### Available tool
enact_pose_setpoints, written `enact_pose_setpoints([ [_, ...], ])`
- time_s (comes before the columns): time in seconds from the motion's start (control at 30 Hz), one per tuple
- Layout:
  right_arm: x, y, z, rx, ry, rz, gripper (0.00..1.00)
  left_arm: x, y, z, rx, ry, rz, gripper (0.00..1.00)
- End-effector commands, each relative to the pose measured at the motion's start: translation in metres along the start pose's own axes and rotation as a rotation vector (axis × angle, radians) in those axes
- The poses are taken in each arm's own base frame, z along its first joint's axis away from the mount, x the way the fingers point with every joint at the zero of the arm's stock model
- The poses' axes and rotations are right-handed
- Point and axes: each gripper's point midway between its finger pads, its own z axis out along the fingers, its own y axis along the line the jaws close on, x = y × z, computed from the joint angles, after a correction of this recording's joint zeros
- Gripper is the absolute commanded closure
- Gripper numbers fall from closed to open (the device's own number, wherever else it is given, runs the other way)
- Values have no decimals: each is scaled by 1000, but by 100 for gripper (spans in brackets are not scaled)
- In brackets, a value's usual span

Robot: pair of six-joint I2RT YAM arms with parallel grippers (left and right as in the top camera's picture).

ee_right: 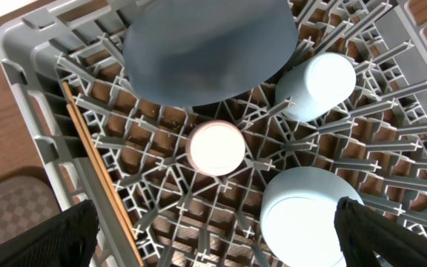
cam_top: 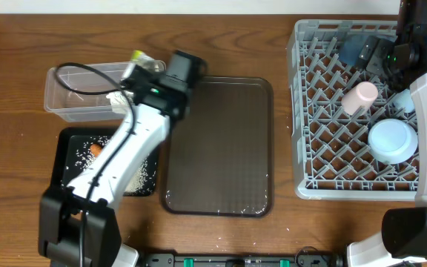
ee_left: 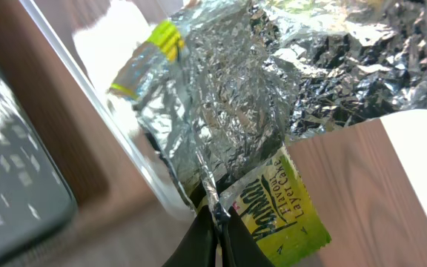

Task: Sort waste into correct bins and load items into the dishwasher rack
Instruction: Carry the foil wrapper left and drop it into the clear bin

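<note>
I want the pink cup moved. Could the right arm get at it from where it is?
Probably yes. The right gripper hangs open over the rack, the pink cup lies just ahead of it, and nothing covers the cup.

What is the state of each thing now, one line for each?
left tool, shut on the wrapper
right tool, open above the rack
dark-blue bowl, upside down in rack
small pale-blue bowl, upside down in rack
pinkish cup, in rack
black bin, holding rice and carrot

"Flavour Layer Cake" on wrapper (ee_left: 267,111)
</note>
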Motion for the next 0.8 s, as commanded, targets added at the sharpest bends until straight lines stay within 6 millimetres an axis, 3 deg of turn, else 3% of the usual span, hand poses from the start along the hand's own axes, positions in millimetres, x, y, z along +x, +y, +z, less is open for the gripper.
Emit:
enact_pose_setpoints([
  [0.0, -6, -3, -9, 7, -30, 17, 1, -41, 17, 17, -66, -92, -8, 94],
  [0.07, -6, -3, -9, 8, -30, 17, 1, -59, 25, 24, -89, -107, -22, 91],
  [0.1, -6, -3, -9, 8, -30, 17, 1, -67, 30, 28, -100, -107, -27, 83],
  [0.17, -6, -3, -9, 7, -30, 17, 1, -78, 37, 34, -112, -87, -38, 58],
  [0.27, -6, -3, -9, 8, -30, 17, 1, -85, 45, 42, -115, -29, -50, 40],
  [0.4, -6, -3, -9, 8, -30, 17, 1, -85, 49, 47, -100, 51, -9, 26],
  [0.5, -6, -3, -9, 8, -30, 17, 1, -76, 57, 46, -118, 115, 50, 22],
  [0.77, -6, -3, -9, 7, -30, 17, 1, -58, 107, 18, -301, 227, 113, 21],
])
